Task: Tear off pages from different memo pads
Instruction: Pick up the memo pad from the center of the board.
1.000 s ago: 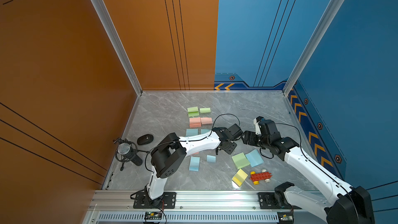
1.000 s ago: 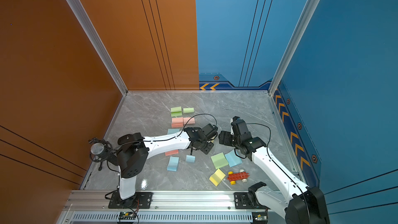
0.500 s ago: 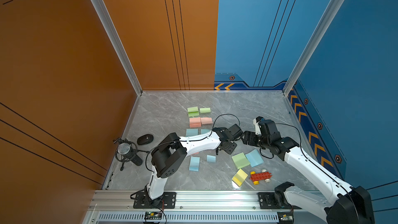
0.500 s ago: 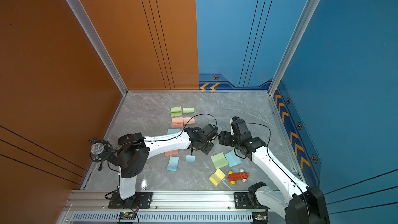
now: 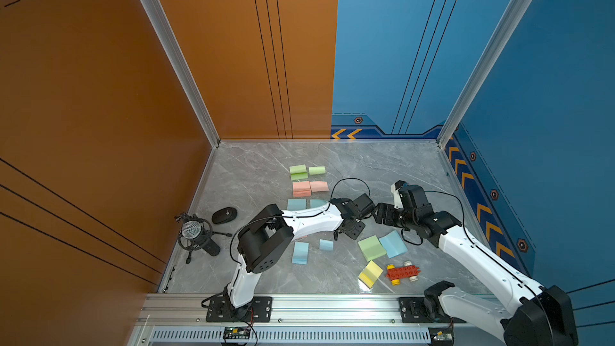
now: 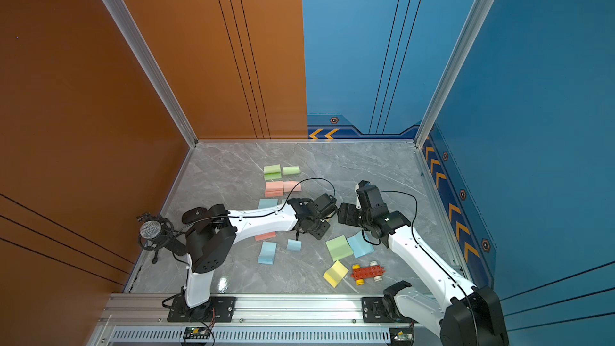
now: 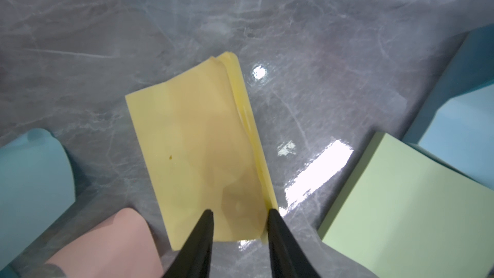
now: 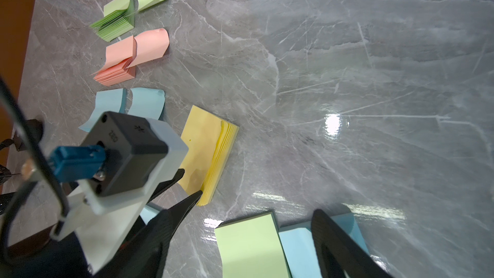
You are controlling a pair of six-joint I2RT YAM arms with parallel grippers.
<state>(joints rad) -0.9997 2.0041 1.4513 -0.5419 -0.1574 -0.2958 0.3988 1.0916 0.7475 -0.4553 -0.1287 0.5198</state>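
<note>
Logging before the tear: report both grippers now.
Left gripper: open, fingers apart over the yellow memo pad.
Right gripper: open, empty.

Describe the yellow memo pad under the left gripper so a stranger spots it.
On the grey marble table, a green pad, a pink pad and a blue pad line up from the back wall toward the arms. The yellow memo pad comes next, under the left gripper. Its fanned edge sets it apart from the other yellow pad, beside the red toy car.

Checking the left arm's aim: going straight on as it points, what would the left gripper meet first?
The yellow memo pad, at one corner; the left gripper hangs right over it, jaws apart. Whether it touches is unclear.
</note>
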